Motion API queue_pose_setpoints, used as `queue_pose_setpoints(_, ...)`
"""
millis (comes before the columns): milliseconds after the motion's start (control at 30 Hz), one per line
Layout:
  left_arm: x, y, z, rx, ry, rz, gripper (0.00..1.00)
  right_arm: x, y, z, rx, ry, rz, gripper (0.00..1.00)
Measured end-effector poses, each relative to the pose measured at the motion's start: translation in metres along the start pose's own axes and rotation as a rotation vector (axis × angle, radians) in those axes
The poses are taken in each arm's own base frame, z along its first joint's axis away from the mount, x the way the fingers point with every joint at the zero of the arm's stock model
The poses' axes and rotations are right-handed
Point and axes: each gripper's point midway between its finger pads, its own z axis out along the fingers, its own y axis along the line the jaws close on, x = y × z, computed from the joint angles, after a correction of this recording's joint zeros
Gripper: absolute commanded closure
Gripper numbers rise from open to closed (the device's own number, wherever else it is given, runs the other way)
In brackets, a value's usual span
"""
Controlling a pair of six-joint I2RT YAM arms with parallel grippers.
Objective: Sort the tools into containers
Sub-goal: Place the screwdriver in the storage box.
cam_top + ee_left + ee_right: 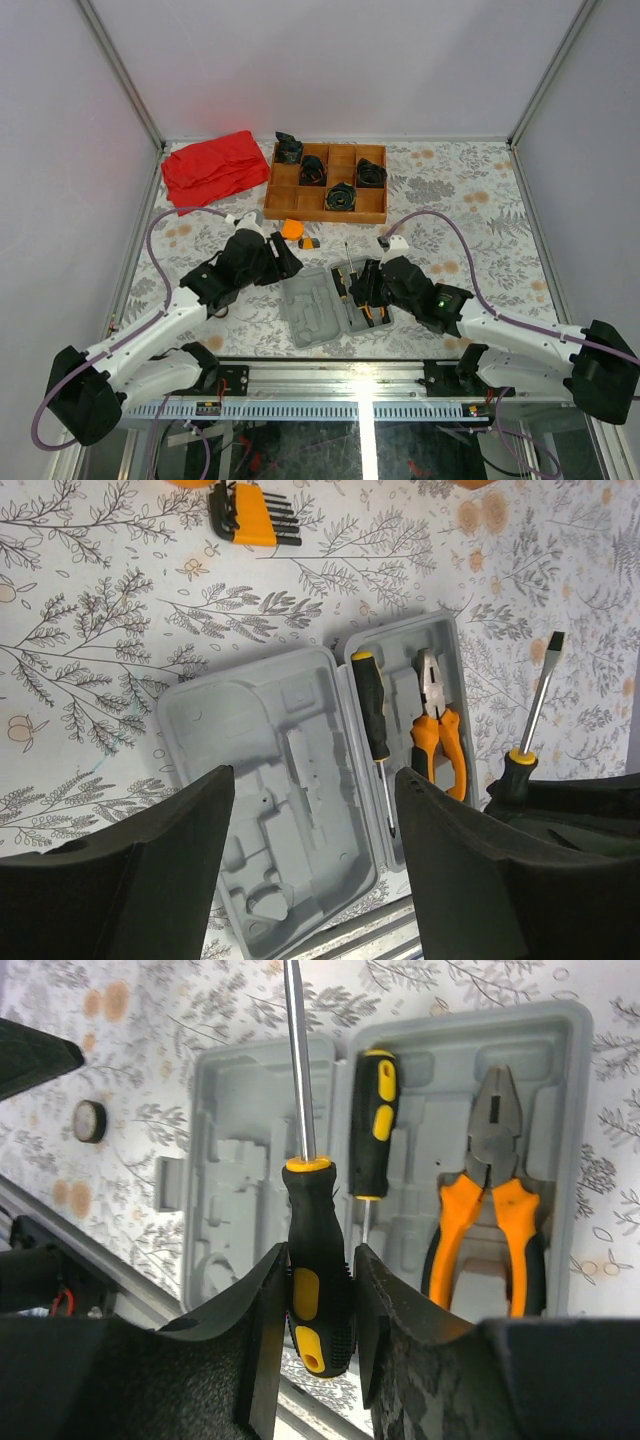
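Observation:
The grey tool case (318,310) lies open near the table's front edge. Orange-handled pliers (495,1205) and a black-and-yellow screwdriver (374,1120) lie in one half of it (450,1070). My right gripper (318,1260) is shut on a second screwdriver (316,1215), held above the case with its shaft pointing away. In the top view the right gripper (362,283) is over the case's right half. My left gripper (315,810) is open and empty above the case's empty half (270,780); it sits just left of the case (288,262). A thin black ring (90,1120) lies beside the case.
A hex-key set in an orange holder (255,518) and a round orange tape measure (291,229) lie behind the case. A brown wooden tray (284,205) with black coiled bundles stands at the back. A red cloth (212,168) lies back left.

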Motion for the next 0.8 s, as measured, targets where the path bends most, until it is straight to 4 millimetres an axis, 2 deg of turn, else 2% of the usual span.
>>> queue_pose_setpoints(233, 0.011, 0.01, 0.008, -0.035, 0.041, 0.003, 0.37, 0.016, -0.023, 0.003, 0.114, 0.072, -0.025, 1.0)
queue_pose_setpoints(467, 0.03, 0.027, 0.017, -0.085, 0.099, 0.007, 0.38, 0.023, -0.028, 0.008, 0.165, 0.127, -0.041, 1.0)
queue_pose_setpoints(800, 0.04, 0.039, 0.023, -0.121, 0.124, 0.01, 0.37, 0.031, -0.032, 0.025, 0.258, 0.229, -0.071, 1.0)
